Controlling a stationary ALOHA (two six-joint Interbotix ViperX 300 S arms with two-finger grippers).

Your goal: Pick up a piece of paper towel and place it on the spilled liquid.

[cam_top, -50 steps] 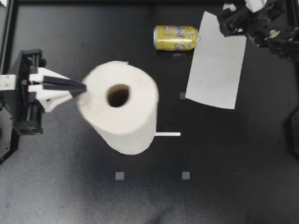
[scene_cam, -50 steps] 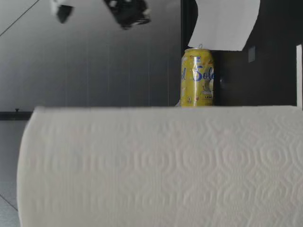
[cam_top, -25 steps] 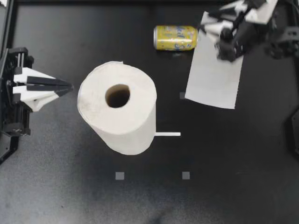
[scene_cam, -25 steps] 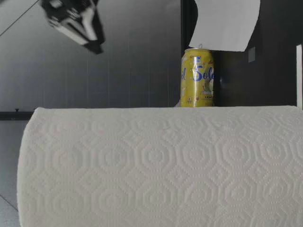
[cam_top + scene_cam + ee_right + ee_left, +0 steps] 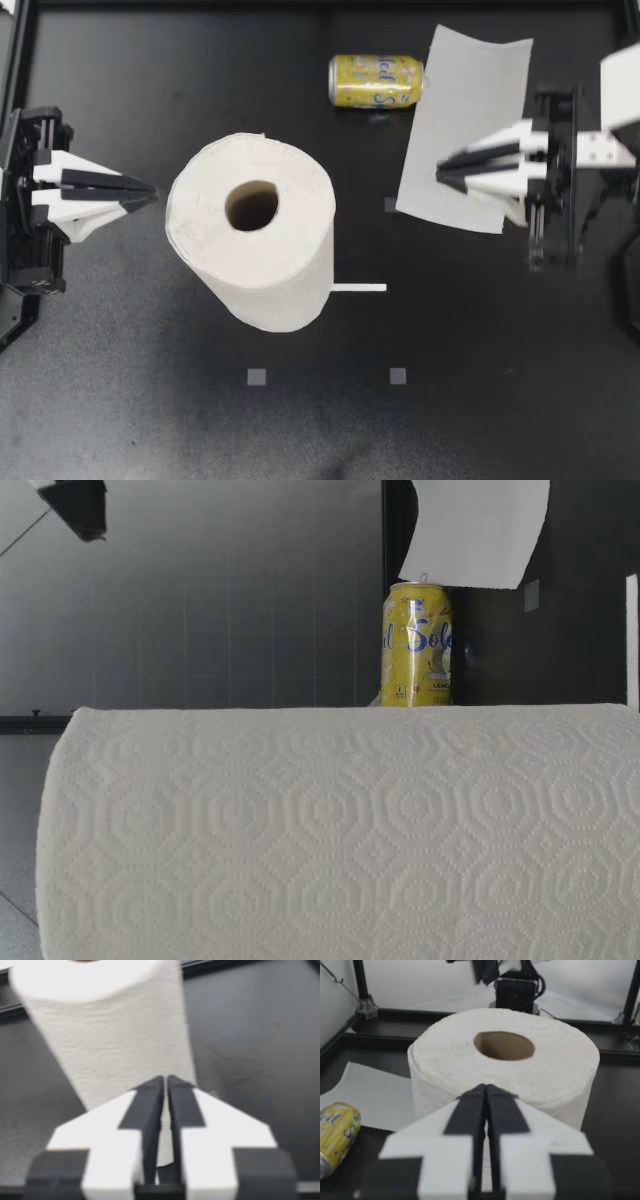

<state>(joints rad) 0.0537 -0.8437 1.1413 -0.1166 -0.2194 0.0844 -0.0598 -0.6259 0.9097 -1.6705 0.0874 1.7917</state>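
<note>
Left gripper (image 5: 150, 190) had its fingers pressed together on nothing. Its tips pointed at the paper towel roll (image 5: 255, 240), with a small gap between them in top view. The roll stood upright mid-table, core hole up.

Right gripper (image 5: 440, 172) was also pressed together and empty. Its tips were over the loose paper towel sheet (image 5: 470, 100), pointing toward the roll. We couldn't tell its height above the sheet from the top view.

The sheet lay flat on the table (image 5: 500, 380), one edge just beside the end of the yellow can (image 5: 376, 81), which lay on its side. We couldn't make out any liquid.

Left wrist view: left gripper (image 5: 485, 1087) aimed at the roll (image 5: 505, 1065), with the can (image 5: 335, 1130) and sheet (image 5: 370, 1095) off beside it.

Right wrist view: right gripper (image 5: 165, 1079) showed only a thin slit between its fingers, roll (image 5: 115, 1035) ahead.

Low view: the roll (image 5: 340, 830) was nearest that camera, with the can (image 5: 417, 645) and sheet (image 5: 475, 530) farther back.
</note>
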